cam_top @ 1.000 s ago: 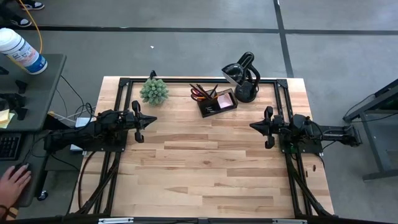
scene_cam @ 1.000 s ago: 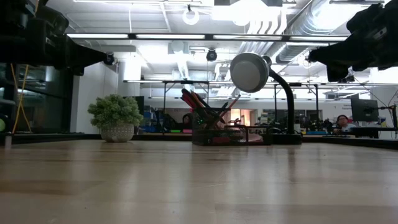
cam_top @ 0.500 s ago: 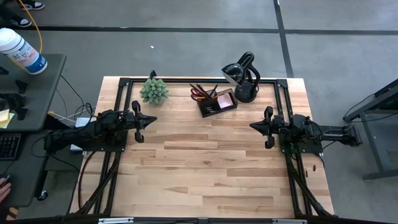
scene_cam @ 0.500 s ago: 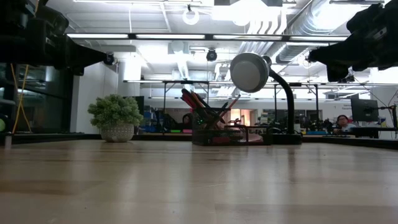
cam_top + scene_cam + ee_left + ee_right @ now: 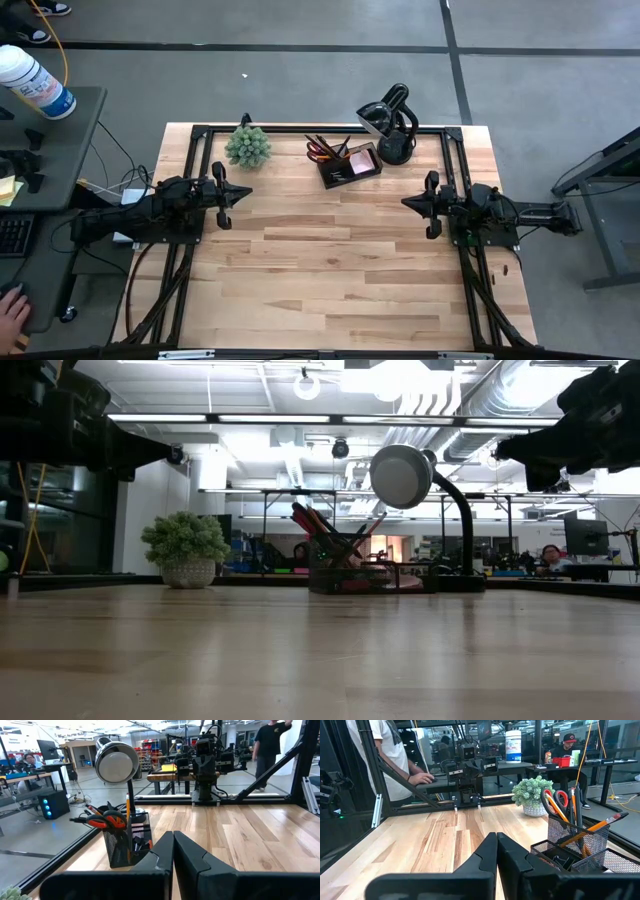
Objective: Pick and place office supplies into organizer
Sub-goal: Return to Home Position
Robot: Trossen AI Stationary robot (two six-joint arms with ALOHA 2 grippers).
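The black mesh organizer (image 5: pixel 350 163) stands at the table's far middle. In its tall cup red-handled scissors (image 5: pixel 107 820) and orange pencils (image 5: pixel 600 827) stand upright, and a pink pad (image 5: pixel 361 160) lies in its low tray. My left gripper (image 5: pixel 248 193) hovers shut at the table's left side, pointing level toward the right. My right gripper (image 5: pixel 404 203) hovers shut at the right side, pointing left. Each wrist view shows its own gripper, left (image 5: pixel 173 840) and right (image 5: pixel 496 842), with fingers closed together and nothing between them. Both are well clear of the organizer.
A spiky green plant in a pot (image 5: pixel 247 146) stands left of the organizer, and a black curved-neck lamp (image 5: pixel 390 120) stands to its right. A black frame (image 5: pixel 300 128) runs along the table's far edge. Bare wood fills the middle and near half. A person's hand (image 5: pixel 10 310) is at a desk to the left.
Both arms have kept still. The person's hand at the desk left of the table has drawn back toward the picture's left edge.
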